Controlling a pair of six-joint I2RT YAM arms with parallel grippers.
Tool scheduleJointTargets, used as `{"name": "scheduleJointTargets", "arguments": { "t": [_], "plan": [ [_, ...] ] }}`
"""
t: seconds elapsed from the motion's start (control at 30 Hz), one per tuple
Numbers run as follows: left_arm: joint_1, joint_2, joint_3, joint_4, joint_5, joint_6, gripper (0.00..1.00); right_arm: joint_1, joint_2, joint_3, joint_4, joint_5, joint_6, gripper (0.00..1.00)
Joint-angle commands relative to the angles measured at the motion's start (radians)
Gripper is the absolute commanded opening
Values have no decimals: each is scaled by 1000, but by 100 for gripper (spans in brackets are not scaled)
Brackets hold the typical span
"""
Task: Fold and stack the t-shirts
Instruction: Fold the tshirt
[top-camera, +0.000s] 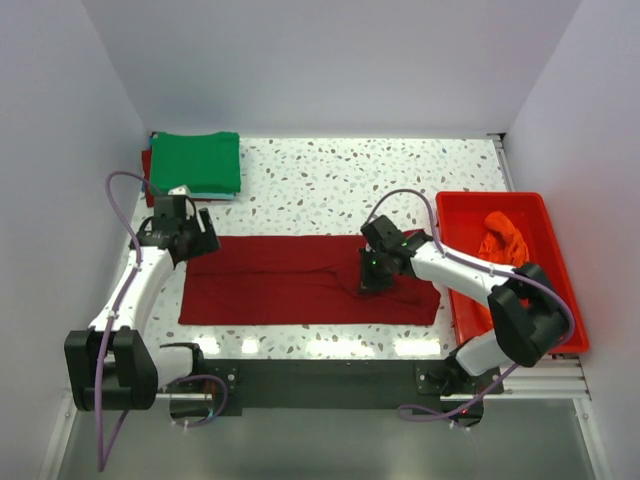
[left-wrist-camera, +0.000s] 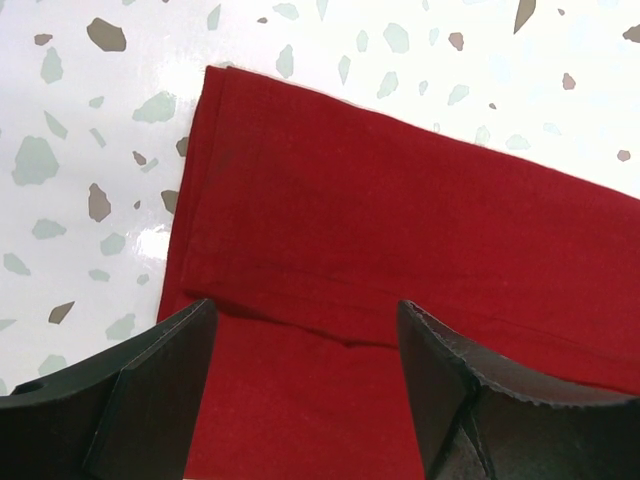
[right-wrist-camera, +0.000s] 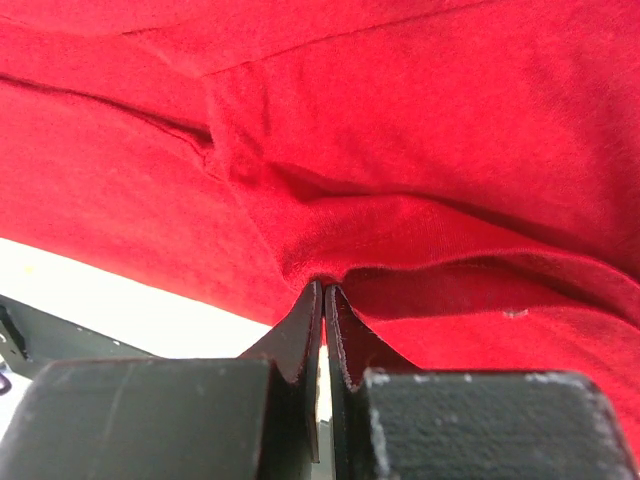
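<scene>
White walls enclose a speckled desk (top-camera: 330, 180) that carries three stages of the task. Beyond the left end effector (top-camera: 190, 240), at the far corner, a folded green shirt (top-camera: 197, 163) rests on light blue and dark red layers (top-camera: 147, 170) — judged to be a finished stack of at least three. Directly below both end effectors lies the red shirt (top-camera: 290, 280), flattened into a long band. Its sides appear already folded in; the crosswise folds and the stacking remain. To the right of the right end effector (top-camera: 372, 272), an orange shirt (top-camera: 503, 240) sits crumpled in the tub (top-camera: 560, 335), not yet begun. Progress is judged a little past halfway.

Left end effector: open, jaws spread wide over the band's left end; contact with the cloth cannot be told. Right end effector: closed, pinching a raised fold of the red shirt near the band's near edge.

Views compared. Only the top view shows the stack, the tub and the whole band. Only the left wrist view shows the doubled edge and a seam line just ahead of the open fingers (left-wrist-camera: 160, 390). Only the right wrist view confirms the pinch — cloth gathered into the shut jaws, with bare desk showing beside the hem.
</scene>
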Motion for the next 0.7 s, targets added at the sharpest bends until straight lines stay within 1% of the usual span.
{"name": "scheduleJointTargets", "arguments": {
  "t": [0.0,0.2,0.47,0.5,0.57,0.63,0.67],
  "plan": [
    [5,10,6,20,23,6,77,27,-20,4,-9,47,67,0],
    [5,23,7,24,28,20,77,93,14,26,-28,101,133,0],
    [5,54,4,35,34,34,78,178,54,53,-78,136,185,0],
    [3,56,4,38,34,34,78,185,64,58,-83,140,188,2],
    [5,62,4,41,37,32,78,201,69,76,-108,149,188,11],
    [5,66,6,44,37,32,78,211,60,90,-135,156,188,18],
    [5,66,4,44,38,31,78,213,52,106,-144,167,187,26]
  ]
}}
